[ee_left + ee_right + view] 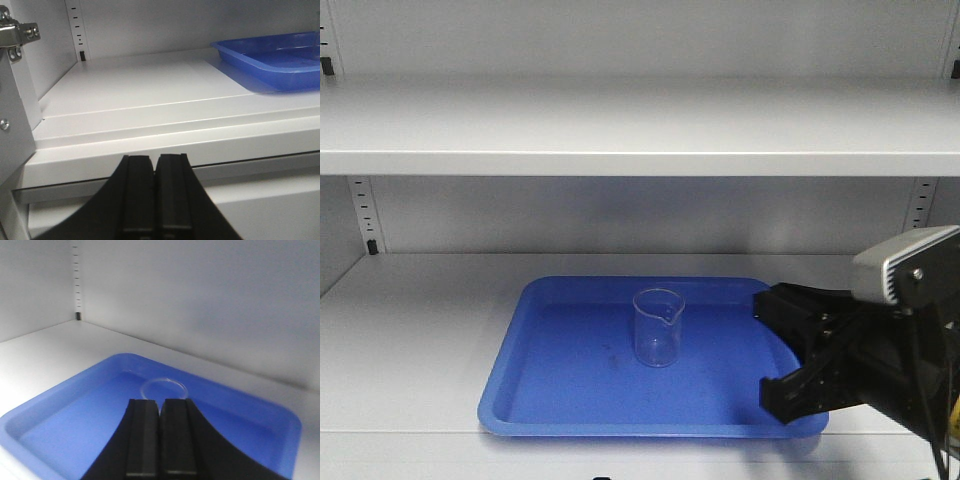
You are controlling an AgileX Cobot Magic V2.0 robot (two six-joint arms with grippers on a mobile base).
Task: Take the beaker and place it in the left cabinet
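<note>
The beaker [658, 327] already stands in the blue tray [560, 400] on the left cabinet's shelf [410, 330], apart from the right pincer [790, 350], whose jaws are pressed together.

In the right wrist view the right gripper [159, 437] hides all of the beaker [164, 388] but its blurred rim; the blue tray [280, 60] is cut off at the left wrist view's right edge

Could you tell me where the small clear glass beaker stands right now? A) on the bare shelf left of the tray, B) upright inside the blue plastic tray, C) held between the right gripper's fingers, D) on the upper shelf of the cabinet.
B: the small clear glass beaker stands upright, untouched, on the floor of the blue plastic tray.
</note>
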